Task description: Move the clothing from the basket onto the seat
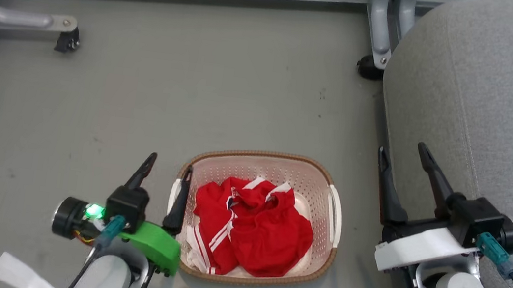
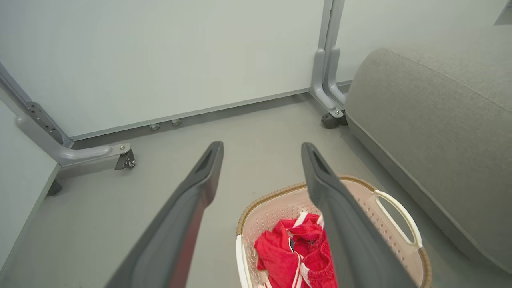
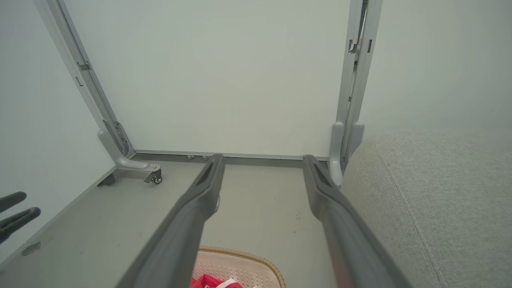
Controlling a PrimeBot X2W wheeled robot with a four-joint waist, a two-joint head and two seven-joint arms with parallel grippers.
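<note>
On the grey floor stands the cream basket [image 1: 316, 181] with a brown rim, and the red clothing [image 1: 253, 225] with white trim lies bunched inside it. The left wrist view has the basket [image 2: 394, 224] and clothing [image 2: 288, 256] at its lower right. My left gripper [image 1: 169, 165] is open just left of the basket, one finger over its left handle. To the basket's right my right gripper [image 1: 404, 153] is open and empty, beside the front edge of the light grey seat [image 1: 491, 95]. From the right wrist view the seat [image 3: 440, 200] is at the right and the basket rim [image 3: 240, 254] at the bottom.
Grey partition panels stand at the back and left on metal feet with castors [image 1: 66, 42] [image 1: 369, 67]. A strip of white tape hangs from my left arm at the lower left. Open floor stretches behind the basket.
</note>
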